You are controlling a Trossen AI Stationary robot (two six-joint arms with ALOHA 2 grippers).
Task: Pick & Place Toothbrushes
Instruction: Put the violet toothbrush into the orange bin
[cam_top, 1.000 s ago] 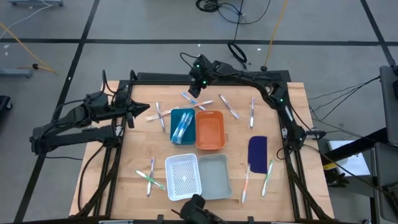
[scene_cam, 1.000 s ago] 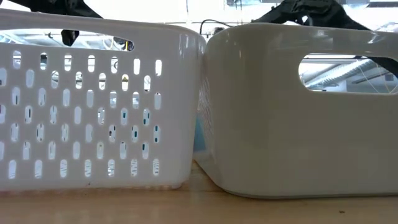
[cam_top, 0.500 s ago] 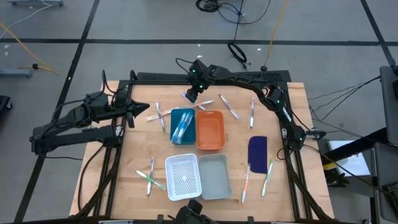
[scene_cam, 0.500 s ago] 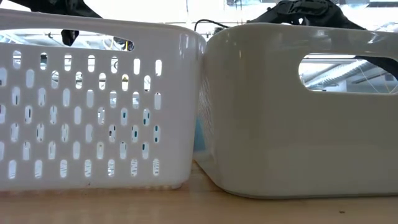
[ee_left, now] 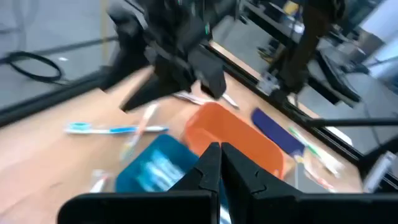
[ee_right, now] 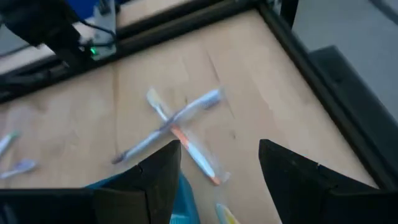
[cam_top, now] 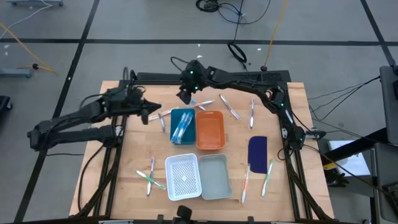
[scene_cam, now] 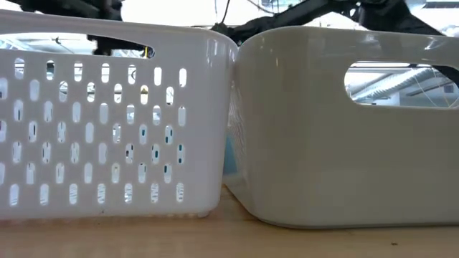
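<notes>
Toothbrushes lie scattered on the wooden table: a crossed pair [cam_top: 160, 116] at the far left, another pair [cam_top: 200, 103] beyond the trays, singles [cam_top: 229, 106] [cam_top: 252, 112], a group near left [cam_top: 149, 177] and near right [cam_top: 246, 183]. Several more lie in the blue tray [cam_top: 183, 126]. My left gripper [cam_top: 155, 109] [ee_left: 219, 157] is shut and empty, above the table by the far-left crossed pair. My right gripper [cam_top: 185, 96] [ee_right: 217, 163] is open and empty above the table's far edge; its wrist view looks down on the crossed pair [ee_right: 180, 132].
An orange tray [cam_top: 210, 130] stands beside the blue one. A white perforated basket [cam_top: 183, 177] [scene_cam: 107, 122] and a grey basket [cam_top: 215, 176] [scene_cam: 344, 129] stand at the near edge. A dark blue flat piece [cam_top: 257, 150] lies at the right. The two grippers are close together at the far left.
My left gripper, still shut, has moved toward the table's right edge, out over the far-left crossed toothbrushes. My right gripper, still open, has moved toward the table's left edge and risen a little. No toothbrush has moved.
</notes>
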